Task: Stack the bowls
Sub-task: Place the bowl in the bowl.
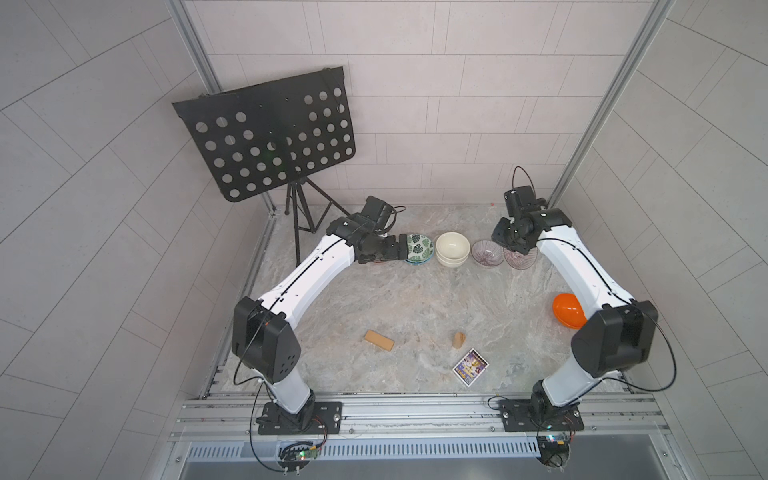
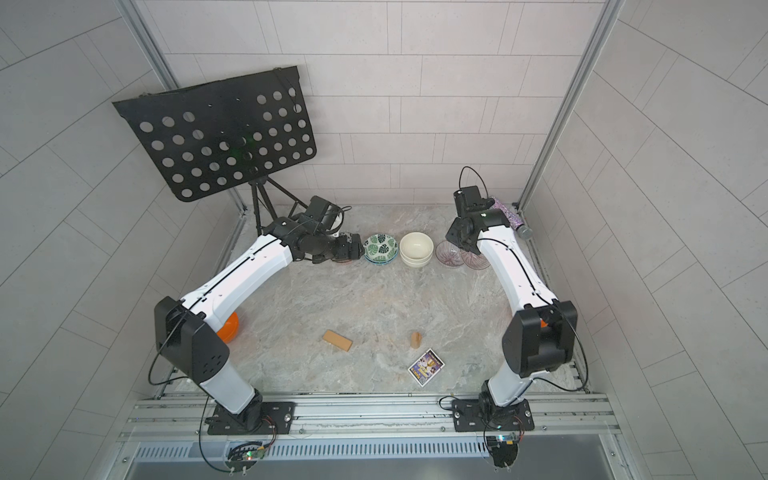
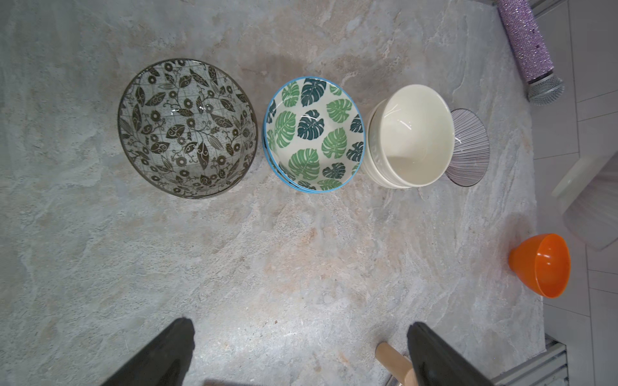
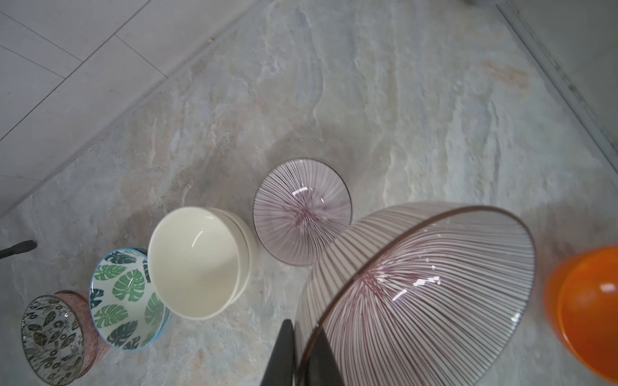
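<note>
A row of bowls stands at the back of the table: black-white leaf bowls [image 3: 187,128], a green leaf stack [image 1: 419,248], a cream stack [image 1: 452,248] and one purple-striped bowl [image 1: 485,252]. My right gripper [image 4: 302,351] is shut on the rim of a second purple-striped bowl [image 4: 418,294], held tilted just right of the one on the table [image 4: 302,210]. My left gripper [image 3: 301,354] is open and holds nothing; it hangs over the left end of the row and hides the black-white bowls in both top views. One orange bowl [image 1: 567,309] stands upright at the right edge. Another orange bowl [image 2: 229,328] shows behind my left arm.
A black perforated music stand [image 1: 270,133] stands at the back left. Two tan wooden blocks [image 1: 379,340] [image 1: 458,339] and a printed card [image 1: 470,365] lie towards the front. A glittery purple microphone [image 2: 509,218] rests at the back right corner.
</note>
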### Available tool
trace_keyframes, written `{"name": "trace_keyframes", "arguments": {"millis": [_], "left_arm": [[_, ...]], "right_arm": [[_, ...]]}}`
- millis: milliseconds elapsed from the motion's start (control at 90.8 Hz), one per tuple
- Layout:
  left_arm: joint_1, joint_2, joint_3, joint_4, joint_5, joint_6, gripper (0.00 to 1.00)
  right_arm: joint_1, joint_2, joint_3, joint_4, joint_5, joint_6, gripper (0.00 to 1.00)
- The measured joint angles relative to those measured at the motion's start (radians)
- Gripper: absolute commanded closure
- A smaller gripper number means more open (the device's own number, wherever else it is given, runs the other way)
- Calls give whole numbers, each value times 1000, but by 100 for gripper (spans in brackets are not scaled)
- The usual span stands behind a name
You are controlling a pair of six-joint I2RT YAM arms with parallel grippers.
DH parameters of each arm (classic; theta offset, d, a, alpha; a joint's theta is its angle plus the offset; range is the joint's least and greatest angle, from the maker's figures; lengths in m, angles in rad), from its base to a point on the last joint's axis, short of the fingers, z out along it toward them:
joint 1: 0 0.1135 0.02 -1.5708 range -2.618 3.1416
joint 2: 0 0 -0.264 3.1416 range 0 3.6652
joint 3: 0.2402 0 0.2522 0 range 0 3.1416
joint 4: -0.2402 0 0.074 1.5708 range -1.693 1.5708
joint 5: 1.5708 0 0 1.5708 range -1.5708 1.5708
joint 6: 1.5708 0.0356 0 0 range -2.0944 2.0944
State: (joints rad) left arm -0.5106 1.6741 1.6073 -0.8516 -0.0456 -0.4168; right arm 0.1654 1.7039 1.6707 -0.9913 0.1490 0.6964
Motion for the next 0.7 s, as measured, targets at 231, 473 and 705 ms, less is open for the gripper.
{"name": "trace_keyframes", "arguments": {"millis": [231, 473, 705], "left_arm": [[8, 4, -14, -29, -85, 24, 0], [18, 49, -9, -51, -114, 32, 0], [20, 69, -7, -55, -115, 32, 0]], "right_arm": [[-16, 269, 156, -48, -44, -192, 100], [-16, 363, 262, -107, -48, -294, 100], [-10, 380, 343, -131, -51, -338, 100]]}}
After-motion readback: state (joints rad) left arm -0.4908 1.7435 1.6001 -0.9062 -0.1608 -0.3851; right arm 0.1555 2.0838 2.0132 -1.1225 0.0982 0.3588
